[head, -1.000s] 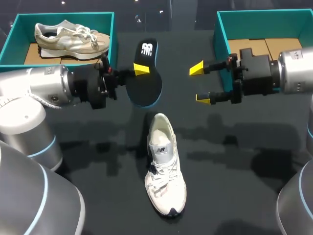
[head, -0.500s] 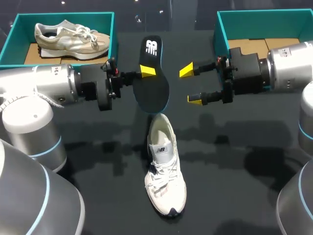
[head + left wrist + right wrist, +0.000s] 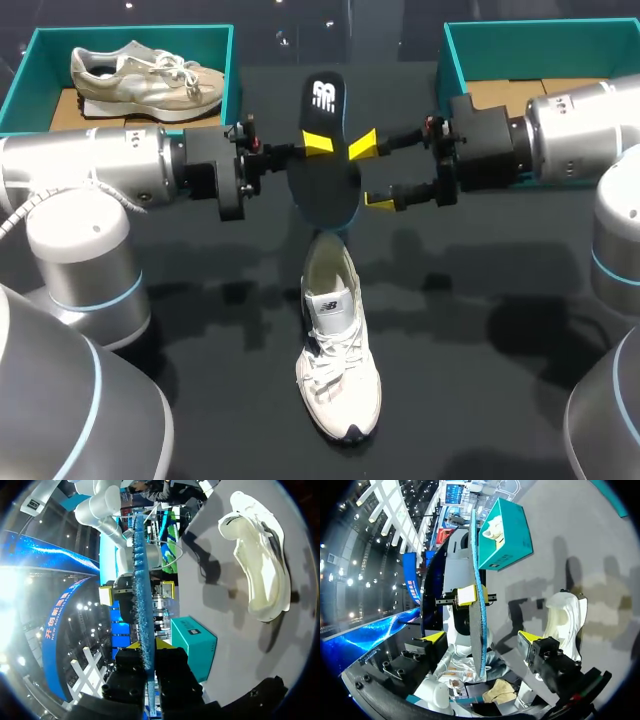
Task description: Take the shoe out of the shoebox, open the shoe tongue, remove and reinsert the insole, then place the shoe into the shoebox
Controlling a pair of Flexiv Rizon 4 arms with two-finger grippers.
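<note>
Dark bench (image 3: 500,380): within the last second the left tool (image 3: 315,150), clamped on the insole (image 3: 328,185), shifted it slightly toward the middle at upper centre, above the shoe (image 3: 335,340) lying mid-frame. The right tool (image 3: 371,174), wide open, closed in around the insole; handover or reinsertion judged next.

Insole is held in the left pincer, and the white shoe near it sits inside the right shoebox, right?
Not quite. The head view shows that white shoe lying on the table, outside the right shoebox. The left pincer does hold the insole.
</note>
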